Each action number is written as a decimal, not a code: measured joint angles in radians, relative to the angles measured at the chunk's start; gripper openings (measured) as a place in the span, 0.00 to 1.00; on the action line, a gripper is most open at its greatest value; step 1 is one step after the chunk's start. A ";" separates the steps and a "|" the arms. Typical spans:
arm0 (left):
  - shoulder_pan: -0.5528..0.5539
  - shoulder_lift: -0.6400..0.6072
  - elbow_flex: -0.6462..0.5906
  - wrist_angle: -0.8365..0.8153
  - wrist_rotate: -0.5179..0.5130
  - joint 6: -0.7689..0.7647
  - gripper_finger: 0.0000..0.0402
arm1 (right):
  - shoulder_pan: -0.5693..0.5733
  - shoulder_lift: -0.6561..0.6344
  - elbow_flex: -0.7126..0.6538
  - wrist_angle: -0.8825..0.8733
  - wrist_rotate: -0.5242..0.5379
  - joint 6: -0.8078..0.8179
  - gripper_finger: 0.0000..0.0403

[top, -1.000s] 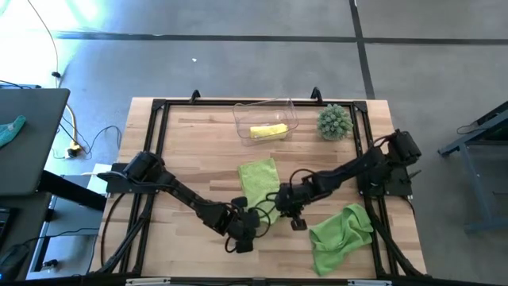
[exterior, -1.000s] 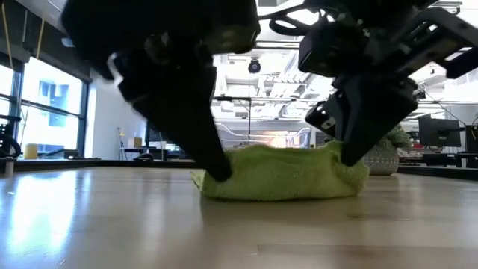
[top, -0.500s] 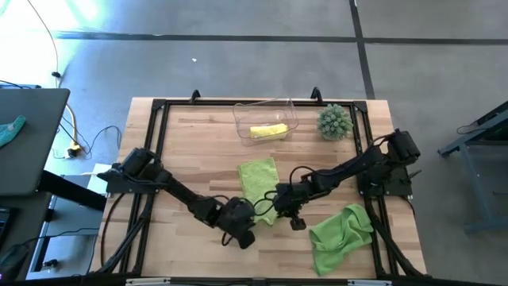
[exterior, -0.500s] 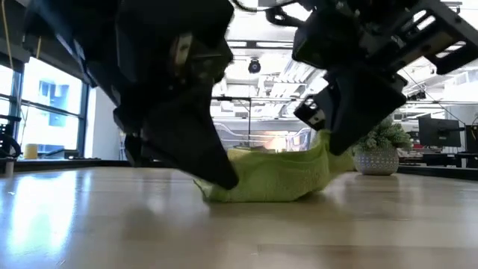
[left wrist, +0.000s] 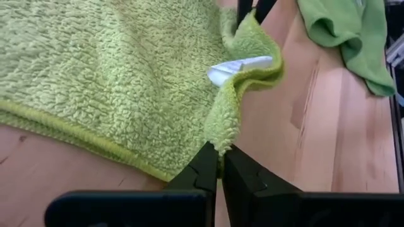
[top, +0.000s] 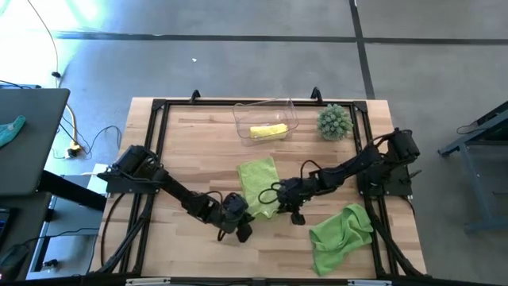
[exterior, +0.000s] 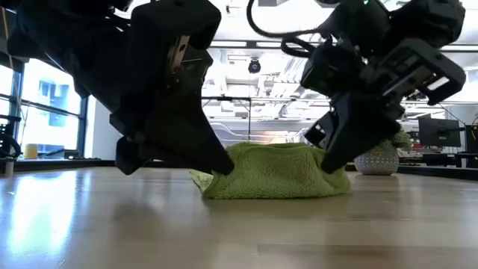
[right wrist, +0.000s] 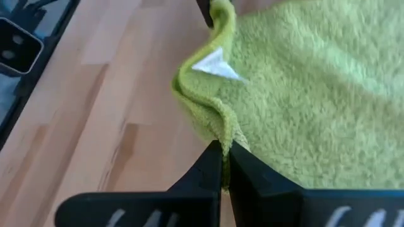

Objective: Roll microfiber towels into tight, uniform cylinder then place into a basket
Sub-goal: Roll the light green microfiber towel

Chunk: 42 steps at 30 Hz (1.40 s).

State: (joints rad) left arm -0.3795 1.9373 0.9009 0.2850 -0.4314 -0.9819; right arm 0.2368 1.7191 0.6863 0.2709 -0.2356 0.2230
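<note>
Left end effector [left wrist: 219, 165] and right end effector [right wrist: 222, 157] both pinched closed, low.

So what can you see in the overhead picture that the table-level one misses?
Only the high view shows the clear basket holding a rolled yellow towel, and a second green towel crumpled near the table's front right.

Only the low view shows the room behind the table, and how the middle towel's near edge lifts into a hump.

Both show the green towel in the middle, pinched at its near edge by the left gripper and right gripper, and the spiky plant.
</note>
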 joint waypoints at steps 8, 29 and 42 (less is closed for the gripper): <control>0.001 0.000 0.000 -0.058 0.016 -0.088 0.01 | -0.041 -0.002 -0.011 -0.052 -0.018 0.014 0.01; 0.027 -0.001 0.000 -0.091 0.035 -0.056 0.01 | -0.086 -0.178 0.067 -0.402 -0.018 -0.101 0.33; 0.026 -0.001 0.000 -0.082 0.031 -0.036 0.01 | 0.024 -0.033 0.068 -0.188 0.283 -0.217 0.33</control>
State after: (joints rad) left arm -0.3531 1.9366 0.9012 0.2028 -0.4005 -1.0176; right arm 0.2607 1.6866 0.7544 0.0830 0.0477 0.0063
